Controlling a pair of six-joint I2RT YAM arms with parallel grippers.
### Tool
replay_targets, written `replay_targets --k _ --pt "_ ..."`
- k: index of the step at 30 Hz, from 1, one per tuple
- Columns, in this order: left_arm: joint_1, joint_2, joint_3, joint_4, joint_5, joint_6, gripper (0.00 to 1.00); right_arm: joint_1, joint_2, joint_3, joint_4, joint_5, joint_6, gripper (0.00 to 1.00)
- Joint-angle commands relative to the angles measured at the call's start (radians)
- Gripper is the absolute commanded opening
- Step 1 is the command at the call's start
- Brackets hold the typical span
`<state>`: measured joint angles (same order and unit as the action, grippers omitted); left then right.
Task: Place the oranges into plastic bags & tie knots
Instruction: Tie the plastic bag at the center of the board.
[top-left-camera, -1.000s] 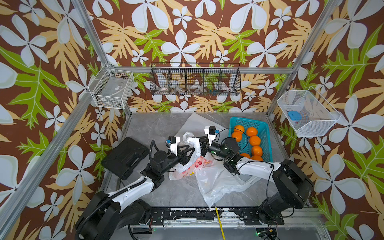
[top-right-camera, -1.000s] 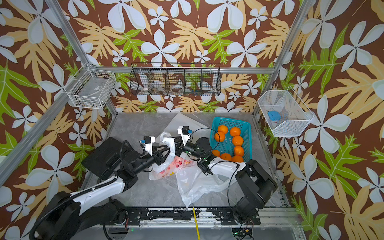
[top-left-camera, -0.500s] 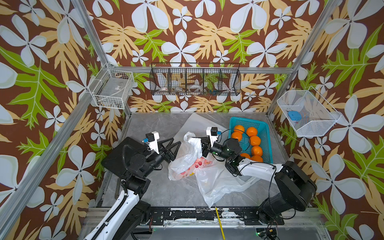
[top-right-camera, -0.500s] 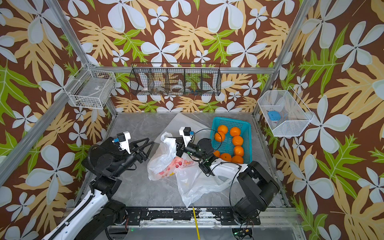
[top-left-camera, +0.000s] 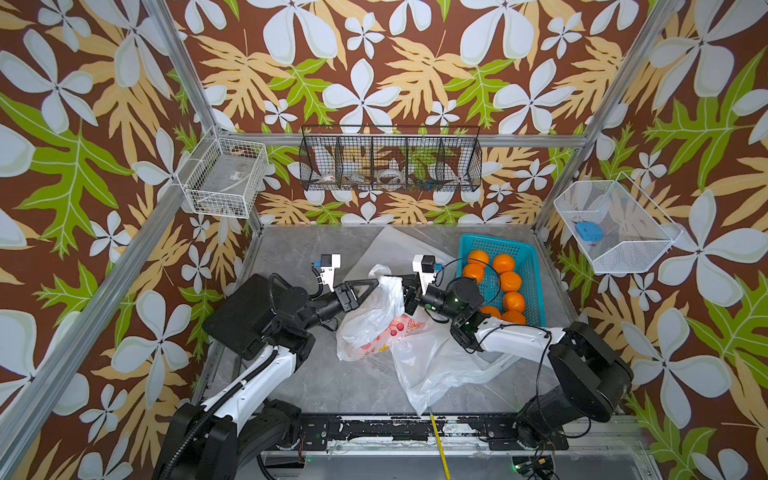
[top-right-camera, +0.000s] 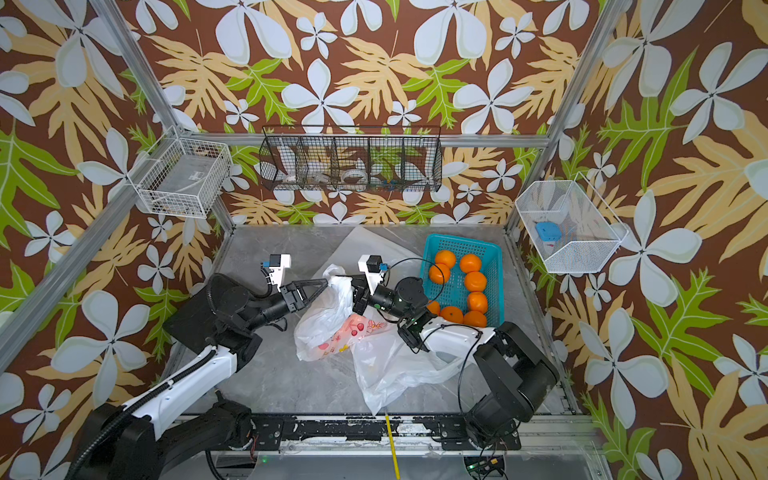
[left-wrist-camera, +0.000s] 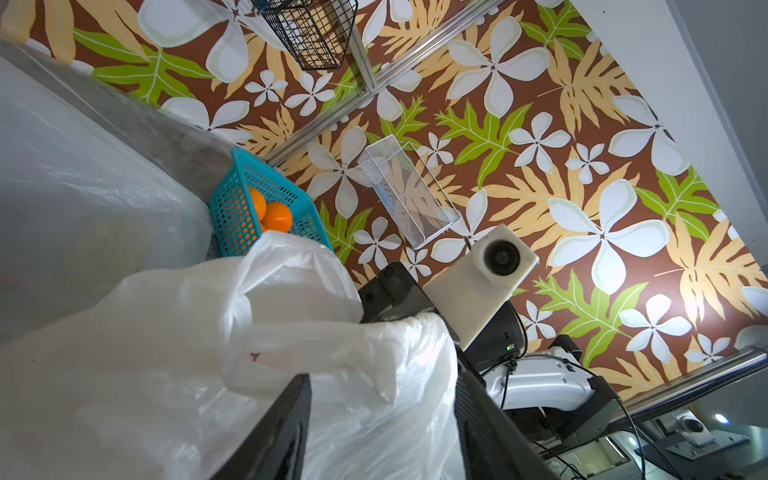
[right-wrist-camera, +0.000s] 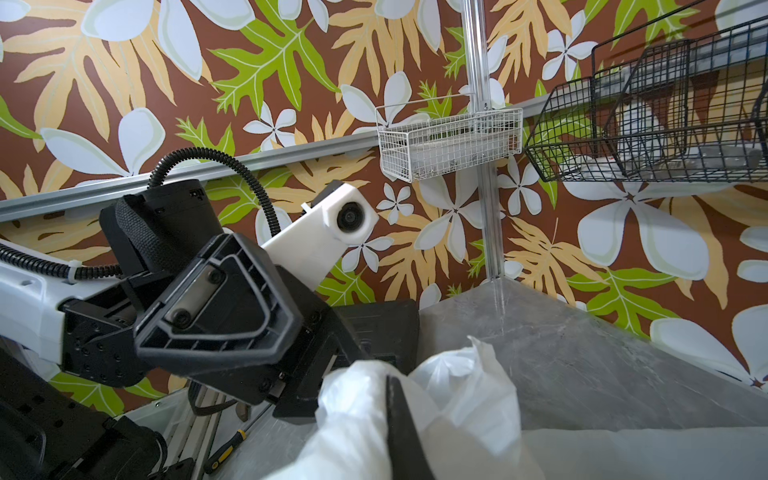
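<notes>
The printed bag stands near the middle of the table, its top pulled up between the two grippers. Half a second ago the left arm had swung away toward 9 o'clock, with its jaws clear of the plastic. Now it is back at the bag's top, much where it was a second ago. The right arm and the bag have hardly moved.

The left gripper reaches in from 9 o'clock with its wrist level. Its white forearm rises from the front-left base, and its wrist joints are over the black case. In the left wrist view its fingers stand partly apart with loose plastic bulging between them. I cannot tell whether they squeeze it.

The right gripper faces it from 3 o'clock, closed tight on the bag's upper edge. In the right wrist view the plastic is wrapped over one finger. The right arm's white link lies low, running toward 9 o'clock from the front-right base, and the wrist is bent upward.

A second bag lies crumpled flat at 5 o'clock of the printed one and touches it. A third sheet of plastic lies flat at 12 o'clock. The oranges sit in the teal basket at 2 o'clock, against the right wall; seven show in the top left view, eight in the top right.
</notes>
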<state>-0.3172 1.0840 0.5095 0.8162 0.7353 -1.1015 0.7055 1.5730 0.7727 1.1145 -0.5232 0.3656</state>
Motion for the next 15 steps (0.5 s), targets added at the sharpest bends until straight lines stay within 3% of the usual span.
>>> replay_targets --k 1,9,15 --pt "-0.002 0.017 -0.001 0.117 0.037 -0.049 0.58 0.001 0.005 0.008 0.038 -0.016 0.009 0.00" --pt "-0.013 0.048 0.021 0.207 0.072 -0.096 0.56 0.002 0.012 0.007 0.044 -0.020 0.016 0.00" --pt "-0.021 0.045 0.011 0.225 0.054 -0.110 0.47 0.003 0.017 0.010 0.044 -0.026 0.018 0.00"
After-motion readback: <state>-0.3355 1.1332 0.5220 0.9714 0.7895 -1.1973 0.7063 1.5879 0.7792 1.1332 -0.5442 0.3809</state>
